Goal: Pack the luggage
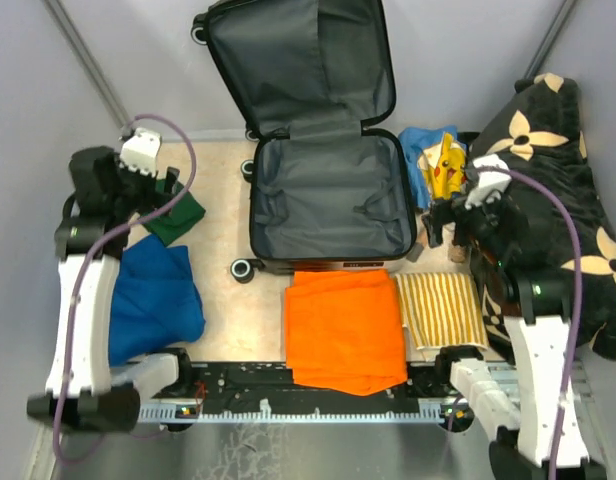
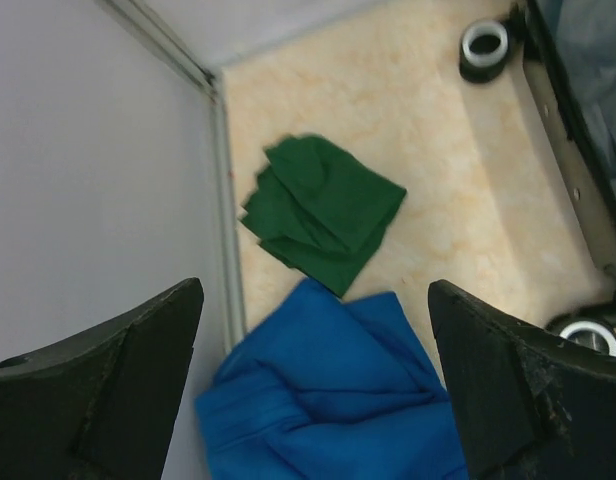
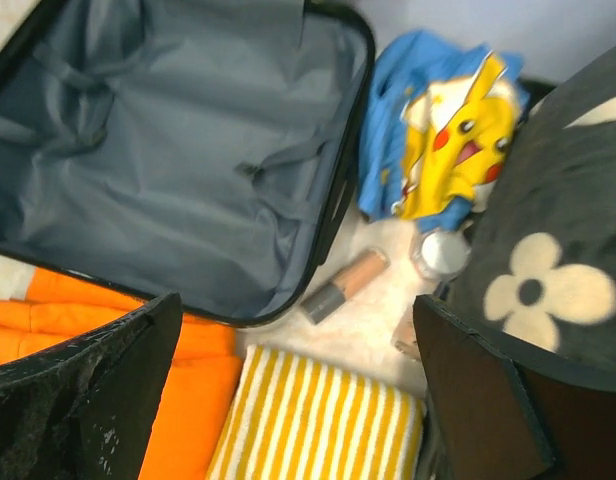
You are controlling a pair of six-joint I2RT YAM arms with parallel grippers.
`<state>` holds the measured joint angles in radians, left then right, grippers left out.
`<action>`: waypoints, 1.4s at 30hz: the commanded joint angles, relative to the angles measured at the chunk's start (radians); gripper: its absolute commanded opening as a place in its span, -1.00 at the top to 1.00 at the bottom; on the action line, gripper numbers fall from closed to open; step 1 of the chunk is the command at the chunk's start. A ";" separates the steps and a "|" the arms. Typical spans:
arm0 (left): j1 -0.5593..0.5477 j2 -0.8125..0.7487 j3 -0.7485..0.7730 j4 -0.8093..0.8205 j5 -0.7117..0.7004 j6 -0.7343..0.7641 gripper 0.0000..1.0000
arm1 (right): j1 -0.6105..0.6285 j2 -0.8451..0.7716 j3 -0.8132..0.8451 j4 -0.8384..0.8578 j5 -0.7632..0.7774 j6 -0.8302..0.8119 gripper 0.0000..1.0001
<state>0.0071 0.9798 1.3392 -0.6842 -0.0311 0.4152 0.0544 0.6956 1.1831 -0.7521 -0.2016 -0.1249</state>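
Observation:
The luggage (image 1: 328, 200) lies open mid-table, its grey lining bare and its lid propped up at the back; it also shows in the right wrist view (image 3: 188, 150). My left gripper (image 1: 156, 188) is open and empty, hovering over a green cloth (image 2: 323, 215) and a blue cloth (image 2: 328, 400) left of the case. My right gripper (image 1: 443, 222) is open and empty above a yellow-striped towel (image 3: 318, 425) and a tan makeup tube (image 3: 343, 285) right of the case. An orange cloth (image 1: 343, 330) lies in front of the case.
A blue shirt with a yellow cartoon print (image 1: 438, 160) and a small jar (image 3: 443, 252) lie right of the case. The big black flower-patterned cushion (image 1: 548, 200) fills the right edge. Grey walls close in the left and back. A case wheel (image 2: 485, 45) is near the left gripper.

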 commanded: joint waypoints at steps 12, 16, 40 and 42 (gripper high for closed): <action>0.297 0.460 0.132 -0.439 0.217 0.201 -1.00 | 0.075 0.461 0.055 0.034 -0.227 0.041 -0.98; 0.426 0.461 0.115 -0.529 0.226 0.330 -1.00 | 0.144 0.516 0.089 0.039 -0.252 0.076 -0.98; 0.613 0.193 -0.680 -0.318 0.030 0.819 -1.00 | 0.464 0.720 0.209 0.151 -0.340 0.223 -0.98; 0.611 0.258 -0.659 -0.292 0.108 0.776 -1.00 | 0.464 0.729 0.211 0.157 -0.353 0.234 -0.98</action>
<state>0.6132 1.1618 0.7002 -1.1107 -0.0128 1.1828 0.5140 1.4124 1.3437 -0.6552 -0.5152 0.0803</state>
